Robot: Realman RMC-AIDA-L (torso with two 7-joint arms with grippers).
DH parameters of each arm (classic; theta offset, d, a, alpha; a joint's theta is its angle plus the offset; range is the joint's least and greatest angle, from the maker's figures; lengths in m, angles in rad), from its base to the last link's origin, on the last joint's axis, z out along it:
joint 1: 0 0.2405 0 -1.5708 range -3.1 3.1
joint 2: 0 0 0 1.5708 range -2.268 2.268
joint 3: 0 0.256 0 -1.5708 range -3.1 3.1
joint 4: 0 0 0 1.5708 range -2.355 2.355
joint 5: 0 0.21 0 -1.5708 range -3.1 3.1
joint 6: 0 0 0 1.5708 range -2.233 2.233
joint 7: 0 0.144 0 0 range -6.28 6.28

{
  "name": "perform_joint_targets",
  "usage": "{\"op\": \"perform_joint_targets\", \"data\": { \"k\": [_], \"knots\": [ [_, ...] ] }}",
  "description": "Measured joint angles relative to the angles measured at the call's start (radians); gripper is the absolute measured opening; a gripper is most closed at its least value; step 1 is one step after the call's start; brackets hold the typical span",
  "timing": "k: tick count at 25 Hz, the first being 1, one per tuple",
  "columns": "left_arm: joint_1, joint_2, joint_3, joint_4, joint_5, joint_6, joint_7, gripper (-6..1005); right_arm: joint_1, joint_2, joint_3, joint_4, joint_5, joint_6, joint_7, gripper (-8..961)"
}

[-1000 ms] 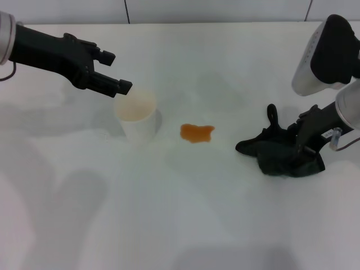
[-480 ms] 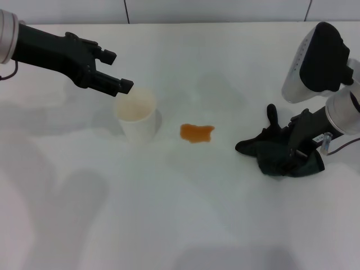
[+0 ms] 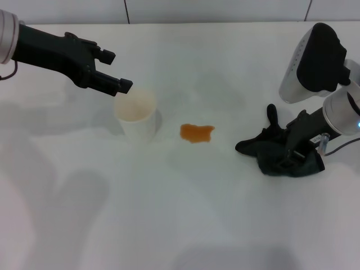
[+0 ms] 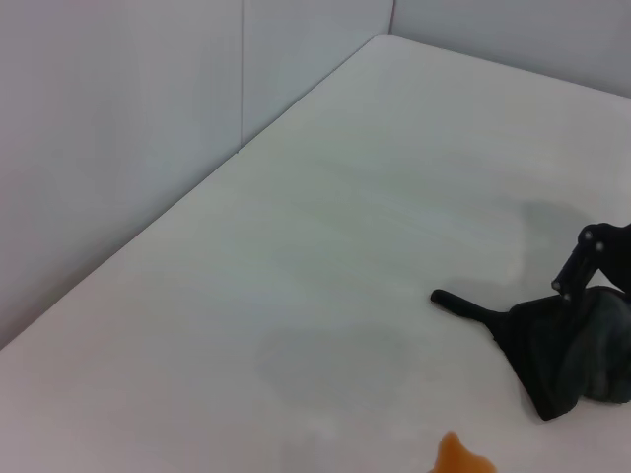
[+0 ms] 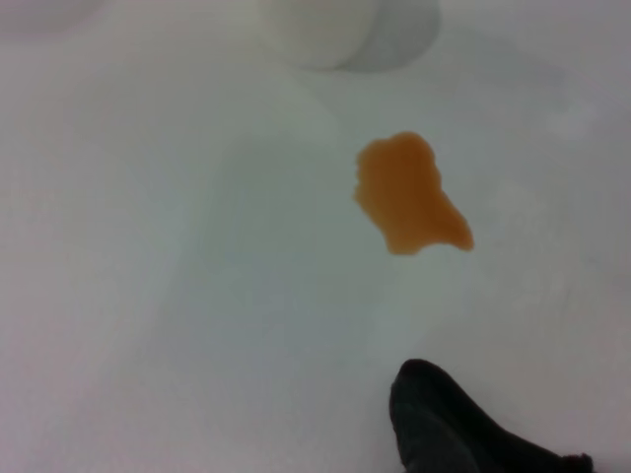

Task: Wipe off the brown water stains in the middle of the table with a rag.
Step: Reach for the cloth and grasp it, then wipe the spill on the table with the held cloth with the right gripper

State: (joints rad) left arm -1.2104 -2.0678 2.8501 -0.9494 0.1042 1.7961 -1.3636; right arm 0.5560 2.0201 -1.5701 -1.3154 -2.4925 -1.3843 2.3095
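Note:
The brown water stains [image 3: 196,133] form one small orange-brown blotch in the middle of the white table [image 3: 185,214]. The blotch also shows in the right wrist view [image 5: 409,192] and at the edge of the left wrist view [image 4: 458,459]. The dark rag [image 3: 270,151] lies crumpled on the table to the right of the stain, also seen in the wrist views [image 4: 567,340] [image 5: 444,424]. My right gripper [image 3: 292,151] is down on the rag's right part. My left gripper [image 3: 120,71] is open and empty, hovering just behind the white cup.
A white cup [image 3: 136,115] with a pale tan inside stands left of the stain; its base shows in the right wrist view [image 5: 315,30]. A grey wall [image 4: 118,128] runs along the table's far edge.
My right arm has shifted a little to the left while its gripper stays on the rag. The rag, the stain, the cup and the left arm have not moved.

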Motion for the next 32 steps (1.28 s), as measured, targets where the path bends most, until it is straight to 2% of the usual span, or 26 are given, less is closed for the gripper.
{"op": "perform_joint_targets", "data": {
  "k": [5, 16, 21, 32],
  "knots": [
    [-0.002, 0.000, 0.000, -0.001, 0.001, -0.001, 0.000, 861, -0.001, -0.001, -0.012, -0.011, 0.001, -0.001, -0.005, 605],
    [-0.007, -0.003, 0.000, -0.005, 0.003, -0.003, 0.000, 861, 0.002, -0.002, -0.040, -0.015, -0.010, 0.001, -0.007, 176],
    [-0.009, -0.003, 0.000, -0.005, 0.003, -0.003, 0.000, 861, 0.008, -0.001, -0.042, -0.010, -0.011, 0.000, -0.006, 79],
    [-0.009, -0.004, 0.000, -0.003, -0.001, -0.011, 0.000, 861, 0.030, 0.002, -0.043, -0.014, -0.004, 0.001, -0.002, 70]
  ]
}}
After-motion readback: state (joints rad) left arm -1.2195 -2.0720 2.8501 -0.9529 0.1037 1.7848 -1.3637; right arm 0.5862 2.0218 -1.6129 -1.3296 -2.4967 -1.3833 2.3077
